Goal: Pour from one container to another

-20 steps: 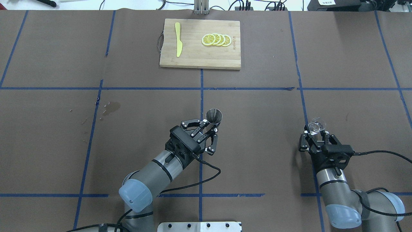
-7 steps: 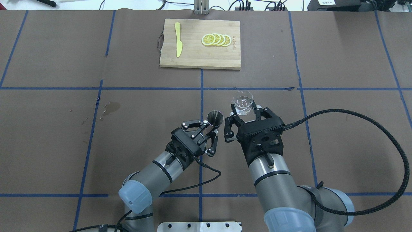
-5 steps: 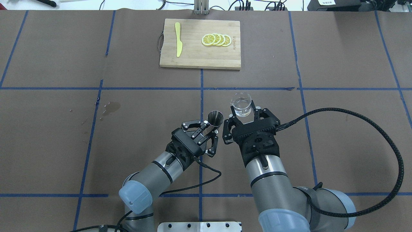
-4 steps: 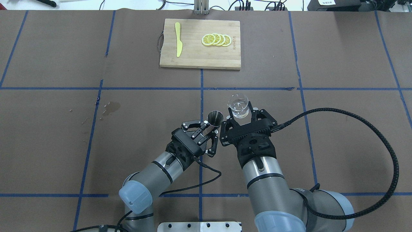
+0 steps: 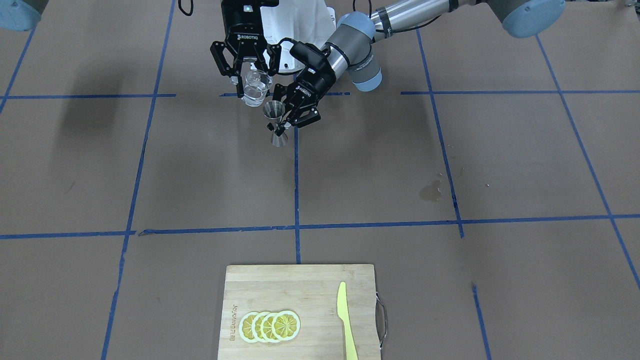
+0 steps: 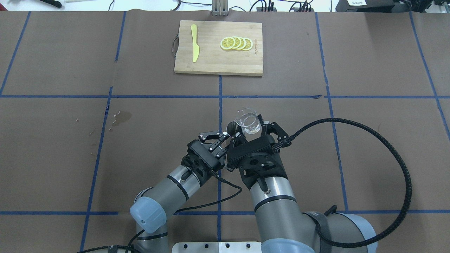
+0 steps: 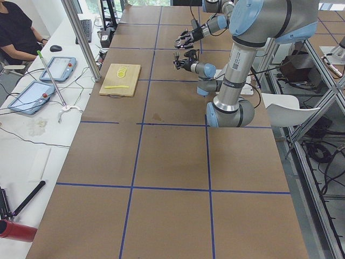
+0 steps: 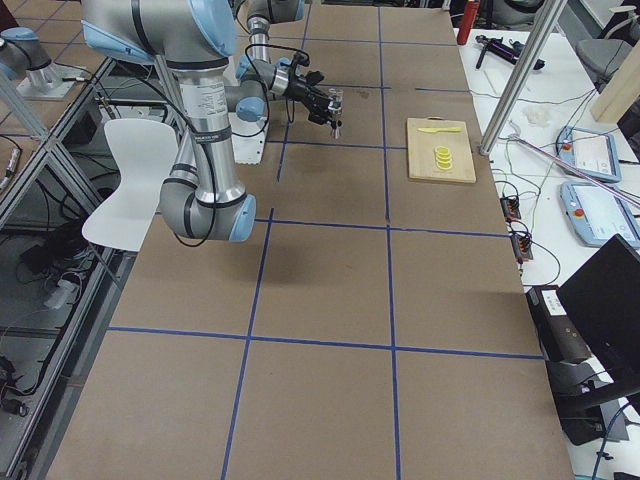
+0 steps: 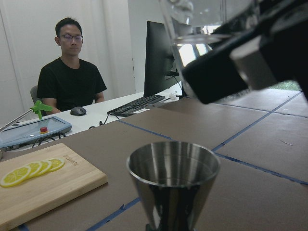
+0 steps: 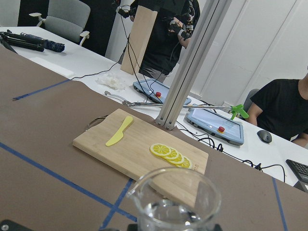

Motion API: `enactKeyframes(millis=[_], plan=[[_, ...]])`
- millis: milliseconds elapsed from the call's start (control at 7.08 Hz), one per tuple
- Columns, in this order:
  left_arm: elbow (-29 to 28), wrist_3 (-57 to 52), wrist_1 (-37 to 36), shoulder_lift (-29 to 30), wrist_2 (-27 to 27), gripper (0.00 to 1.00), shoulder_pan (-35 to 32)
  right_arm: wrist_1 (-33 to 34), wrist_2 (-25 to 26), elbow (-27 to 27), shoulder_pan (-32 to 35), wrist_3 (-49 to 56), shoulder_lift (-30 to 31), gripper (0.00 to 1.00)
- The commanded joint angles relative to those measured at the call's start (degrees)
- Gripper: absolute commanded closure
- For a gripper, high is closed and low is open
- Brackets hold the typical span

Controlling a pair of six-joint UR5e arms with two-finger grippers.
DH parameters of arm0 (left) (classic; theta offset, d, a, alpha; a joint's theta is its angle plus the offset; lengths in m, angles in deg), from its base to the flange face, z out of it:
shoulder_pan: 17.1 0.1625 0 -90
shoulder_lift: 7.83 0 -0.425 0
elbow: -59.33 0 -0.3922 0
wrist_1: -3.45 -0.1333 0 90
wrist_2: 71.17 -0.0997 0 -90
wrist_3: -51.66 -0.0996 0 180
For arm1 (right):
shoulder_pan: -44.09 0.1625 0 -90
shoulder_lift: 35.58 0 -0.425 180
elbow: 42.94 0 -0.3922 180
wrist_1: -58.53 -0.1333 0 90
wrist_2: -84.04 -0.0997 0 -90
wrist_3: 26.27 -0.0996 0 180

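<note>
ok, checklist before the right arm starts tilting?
1. Right jaws shut on glass measuring cup: ok.
2. Left jaws shut on steel jigger at its waist: ok.
3. Jigger upright, open cone up: ok.
4. Cup upright, clear liquid inside: ok.
5. Cup's spout lined up over jigger's mouth: cannot tell; the cup overlaps it from overhead but sits beside it in the front view.
6. Cutting board well away from the pour spot: ok.
</note>
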Motion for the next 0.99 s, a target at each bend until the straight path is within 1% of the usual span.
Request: enactKeyframes(millis=[0, 282, 847], plan=[[-0.1, 0.0, -0.1, 0.0, 0.0, 1.0, 0.0, 0.8, 0.3, -0.2, 0.1, 3.0, -0.6, 1.0], [-0.1, 0.0, -0.1, 0.0, 0.0, 1.0, 0.0, 5.5, 1.6, 0.0, 0.1, 4.2, -0.8, 1.0], [-0.1, 0.0, -0.1, 0.1, 0.0, 1.0, 0.0, 5.9, 1.6, 0.1, 0.1, 11.0, -0.8, 1.0]])
